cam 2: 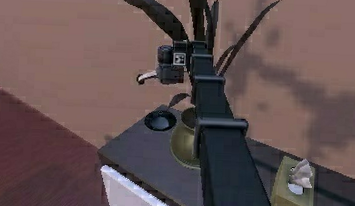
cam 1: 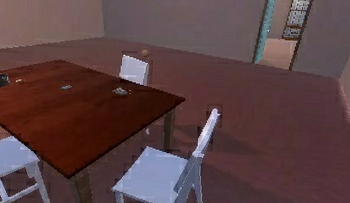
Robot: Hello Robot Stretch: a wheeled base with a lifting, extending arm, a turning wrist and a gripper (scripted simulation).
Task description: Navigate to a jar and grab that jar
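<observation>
Frankly, the main hazard is mistaking the target, since nothing in sight has a shape I can confidently call a jar. The closest candidate is a small dark round dish-like thing [cam 2: 160,119] just left of the rounded brass-coloured plant pot [cam 2: 187,139]. Both stand on a dark grey cabinet top [cam 2: 131,151], and I cannot tell whether that blob is the jar.

The long dark square arm [cam 2: 221,153] passes the pot's right side. The gripper [cam 2: 145,78] hangs above and left of the pot against bare wall, so it holds nothing. Whether its fingers are apart or together cannot be told.

Coming down from there, the gripper could snag the long dark leaves [cam 2: 204,22] rising from the pot. It could also strike the pot's rim, tipping it or shoving the small round thing toward the cabinet's edge. An olive tissue box with a white tissue [cam 2: 294,191] sits right of the pot, near the arm, and a sideways shift of the base might sweep it off.

Small blobs also lie on the dark reddish wooden table [cam 1: 72,109] among 3 white chairs [cam 1: 159,179]. If the jar is one of those, a grab beside the pot would be wasted.
</observation>
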